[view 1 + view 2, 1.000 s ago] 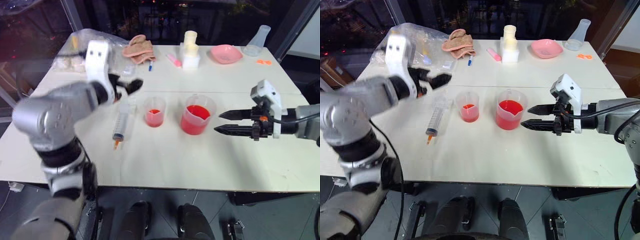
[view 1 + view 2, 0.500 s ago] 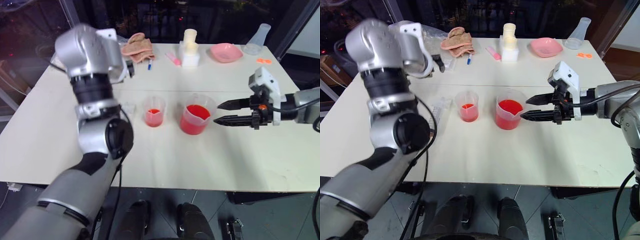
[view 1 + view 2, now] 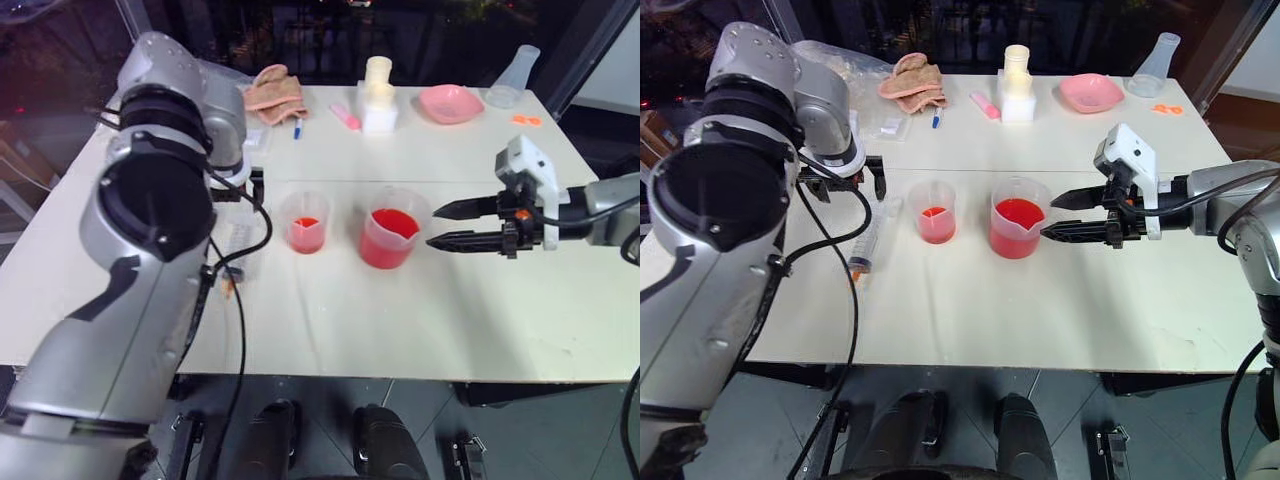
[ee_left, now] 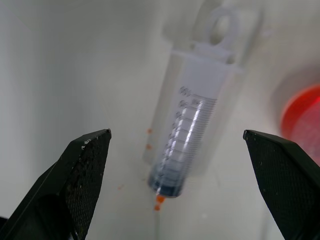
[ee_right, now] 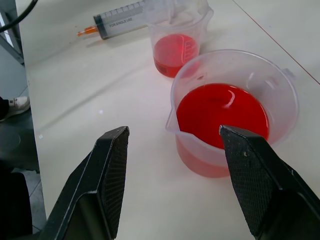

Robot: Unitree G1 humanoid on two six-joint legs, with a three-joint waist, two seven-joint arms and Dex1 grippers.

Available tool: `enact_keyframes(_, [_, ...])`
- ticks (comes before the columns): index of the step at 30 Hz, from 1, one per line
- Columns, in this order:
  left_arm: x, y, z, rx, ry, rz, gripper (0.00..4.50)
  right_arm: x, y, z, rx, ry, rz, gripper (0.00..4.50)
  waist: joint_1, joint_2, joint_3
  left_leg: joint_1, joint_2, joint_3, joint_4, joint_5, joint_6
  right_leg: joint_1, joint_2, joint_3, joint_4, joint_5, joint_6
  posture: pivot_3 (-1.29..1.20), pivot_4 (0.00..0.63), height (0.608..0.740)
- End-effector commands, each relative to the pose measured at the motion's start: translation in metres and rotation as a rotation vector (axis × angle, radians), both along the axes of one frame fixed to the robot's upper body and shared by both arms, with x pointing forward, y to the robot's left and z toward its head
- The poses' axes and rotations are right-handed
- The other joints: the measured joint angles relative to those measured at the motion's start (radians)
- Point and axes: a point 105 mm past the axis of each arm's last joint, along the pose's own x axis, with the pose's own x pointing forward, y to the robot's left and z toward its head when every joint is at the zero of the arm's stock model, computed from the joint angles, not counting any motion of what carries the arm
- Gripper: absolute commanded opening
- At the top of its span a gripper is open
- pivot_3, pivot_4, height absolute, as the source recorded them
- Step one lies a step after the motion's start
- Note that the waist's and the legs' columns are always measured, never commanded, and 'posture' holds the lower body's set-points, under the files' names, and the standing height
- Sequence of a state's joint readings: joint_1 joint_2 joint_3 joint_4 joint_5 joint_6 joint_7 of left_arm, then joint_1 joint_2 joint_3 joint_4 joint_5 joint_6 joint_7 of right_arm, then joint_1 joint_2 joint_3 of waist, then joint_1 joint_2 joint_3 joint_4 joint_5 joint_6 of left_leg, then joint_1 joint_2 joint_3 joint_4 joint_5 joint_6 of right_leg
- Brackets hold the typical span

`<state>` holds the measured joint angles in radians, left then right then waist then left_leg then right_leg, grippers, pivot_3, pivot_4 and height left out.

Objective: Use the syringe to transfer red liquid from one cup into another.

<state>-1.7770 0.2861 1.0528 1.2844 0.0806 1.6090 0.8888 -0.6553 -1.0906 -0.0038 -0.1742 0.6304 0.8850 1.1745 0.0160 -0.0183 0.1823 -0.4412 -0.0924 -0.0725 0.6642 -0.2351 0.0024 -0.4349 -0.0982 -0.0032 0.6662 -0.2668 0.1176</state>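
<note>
The syringe [image 4: 186,145] lies flat on the counter [image 3: 1040,310] toward its left edge, orange tip pointing at the near edge. The left pincer [image 4: 182,165] hangs over it, released wide, fingers either side of the barrel without touching. Right of the syringe stands the small cup [image 3: 933,211] with a little red liquid [image 5: 172,50], then the beaker [image 3: 1018,217], fuller. The right pincer [image 3: 1060,215] is just right of the beaker, released, empty.
</note>
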Motion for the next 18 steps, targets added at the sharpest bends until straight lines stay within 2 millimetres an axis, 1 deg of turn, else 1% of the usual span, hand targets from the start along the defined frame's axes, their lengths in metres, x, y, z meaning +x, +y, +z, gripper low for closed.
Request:
enact_keyframes(1, [-0.003,-0.003,0.008,0.005,0.0,-0.047,4.48,-0.003,0.0,0.01,0.005,-0.053,0.004,2.99,-0.001,0.0,0.0,-0.001,0.0,0.0,0.0,0.0,0.0,-0.001,0.0,0.0,0.0,0.0,0.0,0.0,0.15,0.74])
enact_keyframes(4, [-0.003,-0.002,0.005,0.024,0.013,-0.06,4.48,-0.004,0.0,0.01,0.008,-0.055,-0.001,2.99,-0.001,0.0,0.0,-0.001,0.0,0.0,0.0,0.0,0.0,-0.001,0.0,0.0,0.0,0.0,0.0,0.0,0.15,0.74])
enact_keyframes(6, [-0.002,0.001,-0.002,0.02,0.021,-0.052,4.48,-0.005,-0.001,0.01,0.008,-0.056,-0.007,2.99,-0.002,0.0,0.0,-0.001,0.0,0.0,0.0,0.0,0.0,-0.002,0.0,0.0,0.0,0.0,0.0,0.0,0.15,0.74])
enact_keyframes(8, [-0.001,-0.001,-0.007,0.013,0.02,-0.059,4.48,-0.006,-0.001,0.01,0.009,-0.057,-0.011,2.99,-0.004,0.0,0.0,-0.001,0.0,0.0,0.0,0.0,0.0,-0.002,0.0,0.0,0.001,0.0,0.0,0.0,0.15,0.74])
enact_keyframes(11, [0.003,0.0,-0.011,0.074,0.004,-0.056,4.48,-0.007,-0.001,0.01,0.012,-0.062,-0.021,2.99,-0.003,0.0,0.0,-0.001,0.0,0.001,0.0,0.0,0.0,-0.002,0.0,0.001,0.001,0.0,0.0,0.0,0.15,0.74])
enact_keyframes(13, [0.003,-0.003,-0.017,0.068,0.011,-0.071,4.48,-0.008,0.0,0.01,0.015,-0.061,-0.023,2.99,-0.003,0.0,0.0,-0.001,0.0,0.001,0.001,0.0,0.0,-0.002,0.0,0.001,0.001,0.0,0.0,0.0,0.15,0.74])
enact_keyframes(18, [0.006,-0.005,-0.032,0.05,0.011,-0.079,4.48,-0.011,0.0,0.009,0.016,-0.058,-0.028,2.99,-0.004,0.0,0.0,-0.001,0.0,0.001,0.001,0.0,0.0,-0.002,0.0,0.002,0.002,0.0,0.0,0.0,0.15,0.74])
